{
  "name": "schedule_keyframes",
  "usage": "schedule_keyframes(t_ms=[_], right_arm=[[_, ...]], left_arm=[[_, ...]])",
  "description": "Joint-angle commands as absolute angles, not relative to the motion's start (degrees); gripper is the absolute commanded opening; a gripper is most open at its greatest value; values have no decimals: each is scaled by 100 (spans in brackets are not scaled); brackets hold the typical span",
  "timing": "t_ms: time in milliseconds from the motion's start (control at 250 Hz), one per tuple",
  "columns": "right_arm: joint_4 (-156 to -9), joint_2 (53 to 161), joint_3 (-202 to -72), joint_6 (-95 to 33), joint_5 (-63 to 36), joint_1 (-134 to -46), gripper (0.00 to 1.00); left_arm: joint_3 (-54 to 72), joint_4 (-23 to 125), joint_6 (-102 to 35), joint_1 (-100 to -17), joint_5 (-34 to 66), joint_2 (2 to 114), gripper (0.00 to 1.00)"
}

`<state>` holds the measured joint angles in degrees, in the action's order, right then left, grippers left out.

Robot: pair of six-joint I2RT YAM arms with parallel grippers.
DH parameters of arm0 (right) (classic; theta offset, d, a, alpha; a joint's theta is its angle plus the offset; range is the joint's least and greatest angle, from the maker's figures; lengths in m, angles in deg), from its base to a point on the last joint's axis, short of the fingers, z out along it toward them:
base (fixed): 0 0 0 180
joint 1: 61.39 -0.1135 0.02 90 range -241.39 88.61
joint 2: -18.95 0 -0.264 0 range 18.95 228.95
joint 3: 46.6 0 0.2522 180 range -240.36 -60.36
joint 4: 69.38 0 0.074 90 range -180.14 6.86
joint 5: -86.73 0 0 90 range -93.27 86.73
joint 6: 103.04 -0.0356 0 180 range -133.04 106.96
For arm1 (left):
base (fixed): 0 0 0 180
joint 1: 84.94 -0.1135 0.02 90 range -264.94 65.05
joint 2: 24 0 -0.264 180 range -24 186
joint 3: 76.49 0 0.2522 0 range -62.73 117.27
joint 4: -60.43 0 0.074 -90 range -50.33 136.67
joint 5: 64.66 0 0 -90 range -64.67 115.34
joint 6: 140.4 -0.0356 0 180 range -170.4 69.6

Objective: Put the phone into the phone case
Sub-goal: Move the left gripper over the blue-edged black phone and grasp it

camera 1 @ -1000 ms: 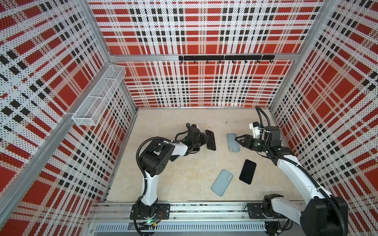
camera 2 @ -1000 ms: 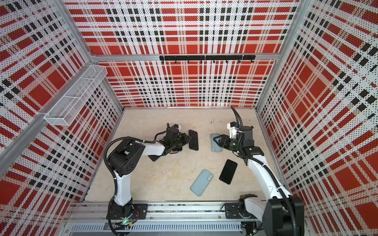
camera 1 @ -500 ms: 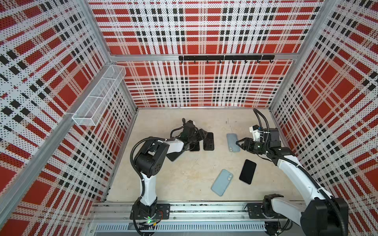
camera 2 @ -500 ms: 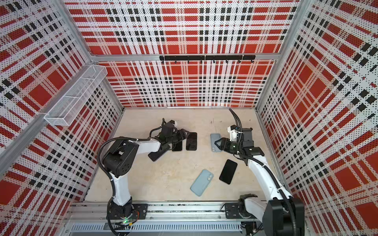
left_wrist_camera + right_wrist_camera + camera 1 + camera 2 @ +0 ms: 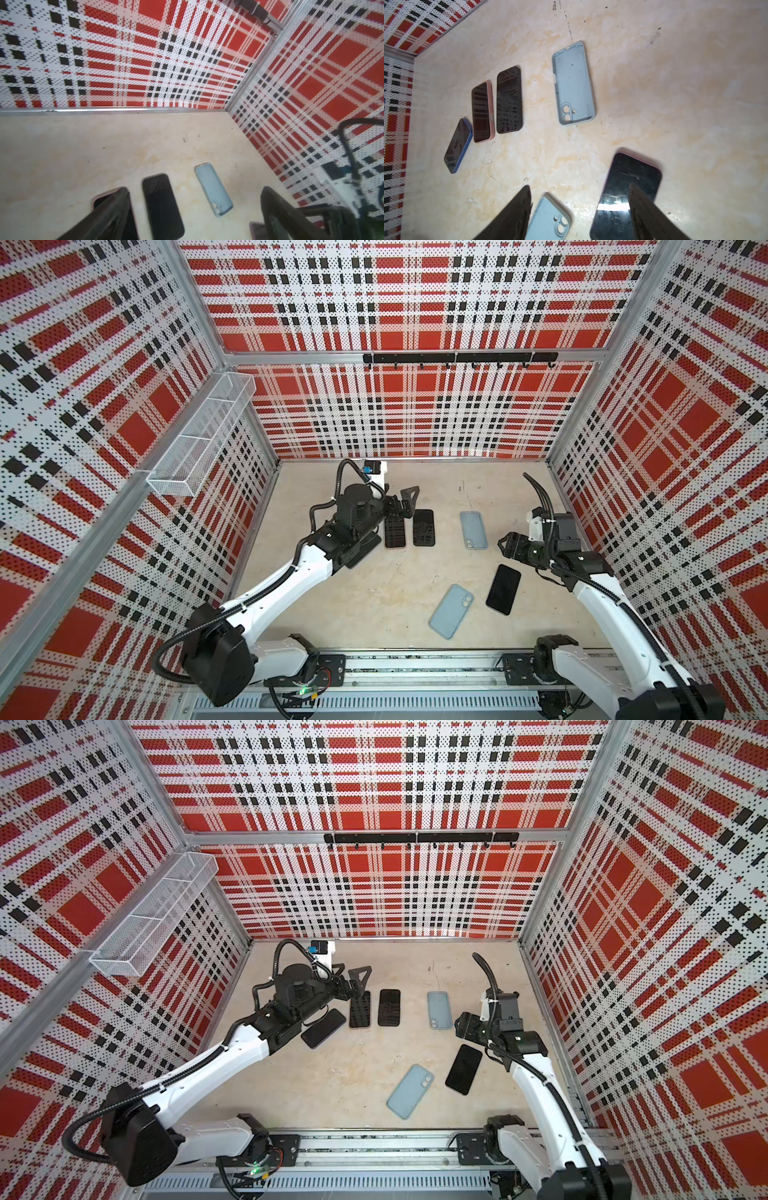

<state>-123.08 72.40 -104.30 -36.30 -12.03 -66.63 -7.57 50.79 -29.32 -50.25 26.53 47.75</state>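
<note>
left hand (image 5: 350, 973) released, fingers spread wide, nothing between them; sits above the far end of the pink-cased phone (image 5: 395, 531), left-centre of the table (image 5: 365, 597)
bare dark phone (image 5: 423, 527) lies just right of that one, parallel, small gap, screen up
blue-cased phone (image 5: 324, 1028) just left of the pink one, angled, partly under the left arm in the top left view only
empty light-blue case (image 5: 473, 530) flat, cavity up, camera cutout at its near end, right of the dark phone and apart from it
right hand (image 5: 503, 547) also released, fingers apart, holding nothing; hovers just right of that case's near end, just far of the screen-up phone (image 5: 503, 589)
that phone lies flat, near right, pinkish rim, not in any case
second light-blue case (image 5: 451, 611) just left of it, back up, lenses showing; can't tell if a phone is inside
</note>
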Motion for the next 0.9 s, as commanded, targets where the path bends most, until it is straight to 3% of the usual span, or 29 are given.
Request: schedule_keyframes(t_ms=[0, 204, 424, 576, 896], right_arm=[[-12488, 6955, -10292, -3518, -678, -6676, 76], [-12614, 7078, -10444, -3345, -1284, -6677, 76], [-12032, 7186, -10365, -3486, -1872, -6677, 77], [-11756, 7332, -10432, -3431, -2143, -6690, 77], [-11234, 7548, -10503, -3411, -2690, -6681, 78]], left_arm=[[-1121, 4433, -3326, -5102, 2922, 4596, 100], [-442, 1511, -3011, -5693, 2967, 5204, 100], [-874, 1125, -2524, -6962, 2049, 5698, 99], [-385, 282, -3107, -6921, 2227, 6551, 99], [449, 60, -3875, -6450, 3285, 7833, 100]])
